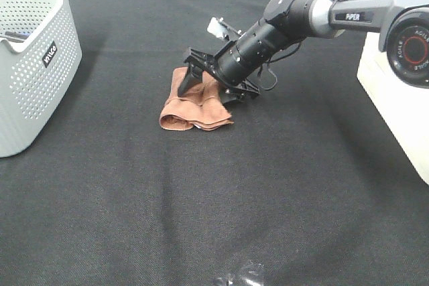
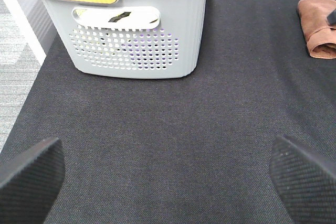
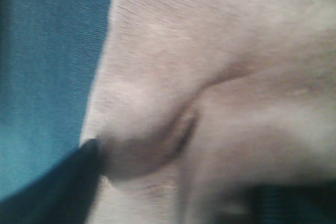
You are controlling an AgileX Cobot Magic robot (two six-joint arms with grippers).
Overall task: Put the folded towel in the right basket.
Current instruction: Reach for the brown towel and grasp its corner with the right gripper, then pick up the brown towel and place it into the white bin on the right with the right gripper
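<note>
We are at the grasp: right gripper point(image 1: 211, 85), jaws apart, straddles the towel point(image 1: 194, 108) mid-table point(image 1: 301, 185); next we close, lift, carry toward the right edge.

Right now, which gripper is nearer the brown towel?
Right. The right gripper is down on the towel, touching it; the left gripper hangs open far from it, facing the grey basket.
</note>
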